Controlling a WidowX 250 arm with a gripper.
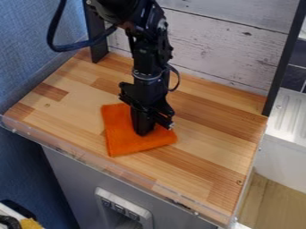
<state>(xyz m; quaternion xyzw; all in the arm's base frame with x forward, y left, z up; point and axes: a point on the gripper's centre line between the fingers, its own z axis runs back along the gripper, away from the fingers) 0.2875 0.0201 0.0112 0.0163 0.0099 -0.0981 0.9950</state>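
Note:
The black gripper points straight down from the upper middle, low over an orange cloth. Its lower end meets or nearly meets the cloth near the middle; I cannot tell whether it pinches any fabric. Lying flat on the wooden counter, the cloth has one corner at the upper left and another toward the front. Part of its upper right area is hidden behind the gripper.
The wooden counter has a clear plastic strip along its front edge. Black posts stand at the back left and right, before a whitewashed plank wall. A blue padded surface borders the left.

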